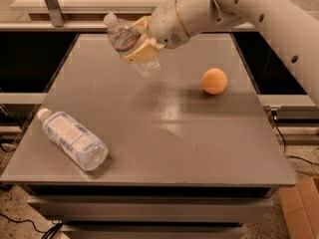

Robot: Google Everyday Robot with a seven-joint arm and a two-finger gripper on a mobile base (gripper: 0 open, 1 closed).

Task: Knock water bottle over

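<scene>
A white robot arm is reaching in from the upper right over a grey table [164, 148]. Its gripper [134, 41] is hanging over the table's far left part, tan fingers [142, 53] pinching the water bottle [121, 35] around its middle. The bottle is leaning hard, cap pointing up and left. To finish well, the arm is likely needing to tip it further and release low, so it is landing flat rather than bouncing (an orange ball [214, 80] is sitting well apart, to the right). The base is hanging clear of the table. The bottle is partly hiding the far finger.
</scene>
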